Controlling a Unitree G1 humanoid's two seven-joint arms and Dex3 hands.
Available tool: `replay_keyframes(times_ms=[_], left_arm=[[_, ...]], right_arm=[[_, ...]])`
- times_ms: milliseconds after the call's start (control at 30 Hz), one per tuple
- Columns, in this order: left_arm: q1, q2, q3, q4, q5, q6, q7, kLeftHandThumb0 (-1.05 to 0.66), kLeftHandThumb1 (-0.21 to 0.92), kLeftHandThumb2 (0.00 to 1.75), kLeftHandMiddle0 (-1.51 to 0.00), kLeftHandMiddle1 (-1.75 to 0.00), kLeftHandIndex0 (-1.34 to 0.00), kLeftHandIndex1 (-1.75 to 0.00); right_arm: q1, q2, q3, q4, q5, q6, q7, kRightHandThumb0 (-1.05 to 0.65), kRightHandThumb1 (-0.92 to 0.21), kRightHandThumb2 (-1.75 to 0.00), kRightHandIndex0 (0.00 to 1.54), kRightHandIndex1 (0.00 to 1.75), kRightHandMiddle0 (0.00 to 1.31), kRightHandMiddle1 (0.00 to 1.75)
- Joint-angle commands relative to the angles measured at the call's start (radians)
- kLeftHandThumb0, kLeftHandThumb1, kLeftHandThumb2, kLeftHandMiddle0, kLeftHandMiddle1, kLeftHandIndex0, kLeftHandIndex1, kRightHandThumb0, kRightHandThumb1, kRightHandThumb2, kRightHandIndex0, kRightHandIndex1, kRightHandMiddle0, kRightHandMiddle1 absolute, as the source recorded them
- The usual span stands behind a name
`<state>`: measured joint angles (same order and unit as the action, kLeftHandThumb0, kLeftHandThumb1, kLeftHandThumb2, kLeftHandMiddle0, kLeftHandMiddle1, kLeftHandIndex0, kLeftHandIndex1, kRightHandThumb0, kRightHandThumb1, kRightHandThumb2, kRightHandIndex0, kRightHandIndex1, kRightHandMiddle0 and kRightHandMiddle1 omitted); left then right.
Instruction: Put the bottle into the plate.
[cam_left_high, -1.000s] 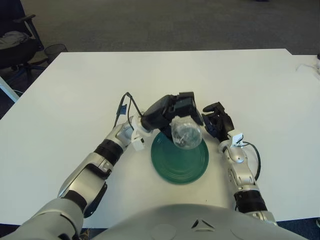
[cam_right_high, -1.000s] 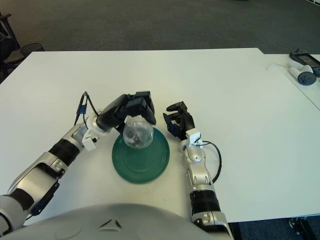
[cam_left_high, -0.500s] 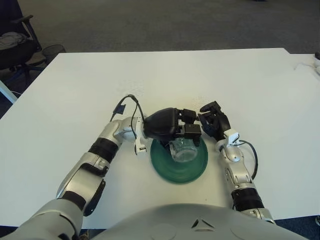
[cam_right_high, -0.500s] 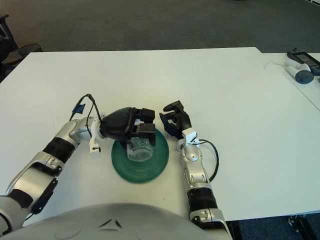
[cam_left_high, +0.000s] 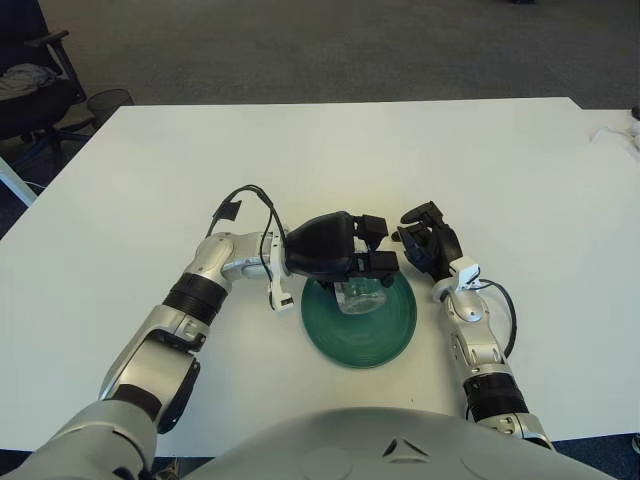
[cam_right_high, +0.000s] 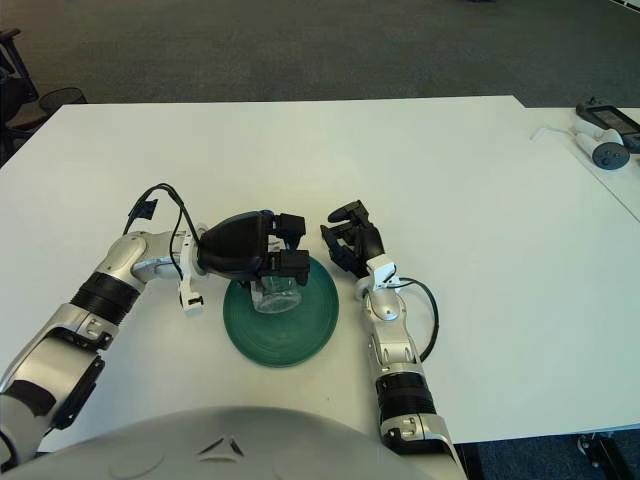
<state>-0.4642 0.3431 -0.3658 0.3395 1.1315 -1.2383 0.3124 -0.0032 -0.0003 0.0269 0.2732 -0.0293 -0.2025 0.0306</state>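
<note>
Round dark-green plate (cam_left_high: 362, 325) lies on white tabletop (cam_left_high: 150, 190), toward near edge, about mid-width. Clear plastic bottle (cam_left_high: 362, 293) sits on plate's far half, touching it. Left hand (cam_left_high: 345, 252) over bottle from left, fingers (cam_left_high: 378, 262) curled around its top, gripping it. Right hand (cam_left_high: 429, 245) just beside plate's right rim, fingers loosely bent, holding nothing. Small grey devices (cam_right_high: 605, 135) near tabletop's far right corner.

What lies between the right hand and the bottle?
The left hand's fingertips and the green plate's right rim separate the right hand from the bottle; both eye views show this.
</note>
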Motion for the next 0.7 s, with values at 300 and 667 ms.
replay_keyframes(times_ms=[300,667], left_arm=[[-0.063,0.064,-0.139,0.003,0.160,0.150,0.253,-0.51,0.22,1.44,-1.25,-1.75,-0.69,-1.75],[-0.083,0.063,-0.222,0.078,0.086,0.140,0.384,-0.50,0.23,1.41,-1.24,-1.75,-0.67,-1.75]], right_arm=[[0.073,-0.004,0.001,0.105,0.001,0.071,-0.001,-0.01,-0.92,-0.39,0.42,1.32,0.18,1.75],[0.072,-0.007,0.003,0.105,-0.009,0.080,-0.015,-0.01,-0.92,-0.40,0.41,1.33,0.18,1.75]])
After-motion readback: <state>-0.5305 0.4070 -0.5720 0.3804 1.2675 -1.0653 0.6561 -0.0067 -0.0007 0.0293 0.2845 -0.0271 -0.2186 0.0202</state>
